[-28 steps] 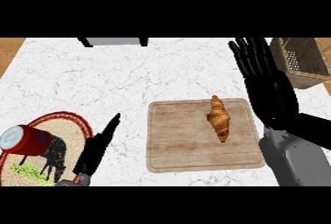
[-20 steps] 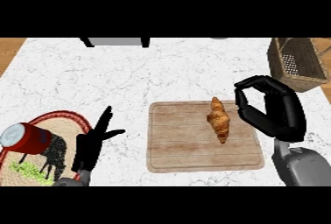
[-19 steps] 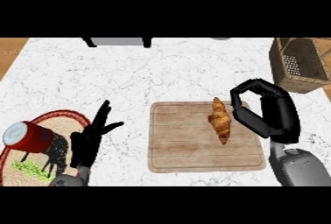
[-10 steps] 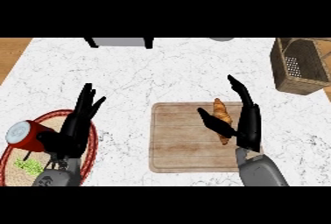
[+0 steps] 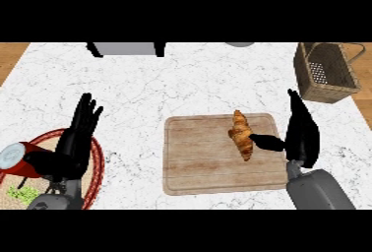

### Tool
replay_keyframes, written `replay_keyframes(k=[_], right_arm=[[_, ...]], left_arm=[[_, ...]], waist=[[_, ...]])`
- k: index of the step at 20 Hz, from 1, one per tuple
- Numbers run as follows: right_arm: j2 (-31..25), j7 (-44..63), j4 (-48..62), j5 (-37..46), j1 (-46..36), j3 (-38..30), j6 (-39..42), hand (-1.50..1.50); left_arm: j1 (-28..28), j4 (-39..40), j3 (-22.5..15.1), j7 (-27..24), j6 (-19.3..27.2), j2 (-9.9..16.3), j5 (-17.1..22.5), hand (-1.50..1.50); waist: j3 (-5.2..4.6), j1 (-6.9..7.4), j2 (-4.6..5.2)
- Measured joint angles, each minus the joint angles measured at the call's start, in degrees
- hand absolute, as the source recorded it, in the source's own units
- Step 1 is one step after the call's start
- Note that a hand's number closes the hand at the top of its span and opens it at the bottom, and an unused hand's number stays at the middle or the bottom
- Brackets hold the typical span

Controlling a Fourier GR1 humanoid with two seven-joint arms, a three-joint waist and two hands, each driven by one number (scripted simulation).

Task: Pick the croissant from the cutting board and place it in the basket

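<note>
The right hand point(image 5: 301, 133) stands edge-on at the board's point(image 5: 210, 167) right rim, fingers straight, thumb tip just beside the croissant point(image 5: 242, 134). The croissant lies on the board's right half. The basket point(image 5: 325, 72) sits beyond the board, at the bench's point(image 5: 181, 83) far right corner. The left hand point(image 5: 76, 140) is open left of the board, over a red-rimmed plate point(image 5: 94, 170) near a red cup point(image 5: 18, 160).
</note>
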Motion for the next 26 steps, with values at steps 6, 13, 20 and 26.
replay_keyframes(k=[6,13,20,26], right_arm=[[0.06,17.97,-7.43,1.33,-6.68,3.70,19.23,-1.50],[3.09,30.17,-16.34,-0.37,-15.75,3.59,33.88,-1.50],[5.12,32.59,-15.54,1.24,-16.80,2.06,39.37,-1.50],[8.03,32.79,-17.10,3.99,-14.08,0.93,41.93,-1.50]], left_arm=[[0.44,-1.10,-0.02,0.82,-0.24,0.09,0.41,0.00],[1.70,-3.12,-0.91,0.96,0.37,-0.72,-0.20,0.00],[2.87,-5.57,-1.42,1.93,0.05,-0.58,-0.25,0.00],[2.83,-6.37,-1.00,2.53,0.18,-0.55,-0.41,0.00]], waist=[[0.28,0.45,-0.11],[0.71,0.90,0.45],[0.87,1.05,0.86],[0.96,0.96,1.07]])
